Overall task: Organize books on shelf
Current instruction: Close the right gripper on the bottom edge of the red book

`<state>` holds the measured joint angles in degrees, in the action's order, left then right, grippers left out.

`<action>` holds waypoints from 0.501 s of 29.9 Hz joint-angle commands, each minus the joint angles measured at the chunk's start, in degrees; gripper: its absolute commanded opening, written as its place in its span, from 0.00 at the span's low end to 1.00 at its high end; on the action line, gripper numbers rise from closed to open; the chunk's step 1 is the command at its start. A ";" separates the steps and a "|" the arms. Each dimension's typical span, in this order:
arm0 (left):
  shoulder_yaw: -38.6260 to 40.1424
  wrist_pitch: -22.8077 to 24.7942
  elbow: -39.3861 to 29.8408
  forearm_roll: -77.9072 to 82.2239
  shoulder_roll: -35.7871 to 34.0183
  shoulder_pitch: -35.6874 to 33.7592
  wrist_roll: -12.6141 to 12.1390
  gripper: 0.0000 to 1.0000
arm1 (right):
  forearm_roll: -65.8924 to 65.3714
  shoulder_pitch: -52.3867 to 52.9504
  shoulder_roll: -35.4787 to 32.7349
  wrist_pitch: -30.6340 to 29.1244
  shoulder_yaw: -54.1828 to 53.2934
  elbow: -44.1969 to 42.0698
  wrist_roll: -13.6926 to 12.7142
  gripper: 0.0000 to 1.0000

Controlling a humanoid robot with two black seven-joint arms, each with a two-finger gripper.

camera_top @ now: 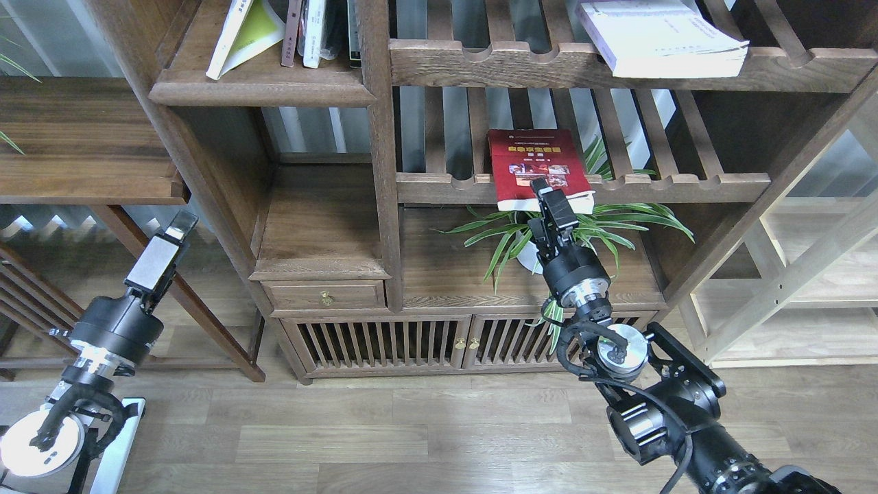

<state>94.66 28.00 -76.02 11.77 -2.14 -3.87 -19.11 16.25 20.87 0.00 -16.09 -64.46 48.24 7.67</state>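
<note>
Our left fingers [180, 223] hung idle at eight o'clock; we could not tell their spread. Our right fingers [549, 195] reached the near edge of the dark red book [536, 167], grip unclear. It lay on a slatted shelf [686, 186] past centre, overhanging a plant [610, 223].

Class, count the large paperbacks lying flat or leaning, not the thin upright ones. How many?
3: yellow-green book leaning upper left; lavender-white book flat upper right; dark red book on the middle slatted shelf. Others may be hidden.
</note>
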 commanded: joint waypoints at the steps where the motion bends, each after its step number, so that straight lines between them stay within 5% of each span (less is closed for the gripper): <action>1: 0.09 0.00 0.00 -0.09 -0.05 0.01 -0.05 0.99 | 0.80 0.39 0.00 0.01 0.56 -0.87 0.06 0.99; 15: 1.67 0.00 -0.18 -0.09 -0.41 2.47 -0.05 0.99 | 1.86 4.26 0.00 -0.08 0.91 -6.58 -0.02 0.99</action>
<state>96.24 28.00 -76.18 11.69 -2.60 -1.49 -19.16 17.88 25.00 0.00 -16.08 -63.50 41.69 7.70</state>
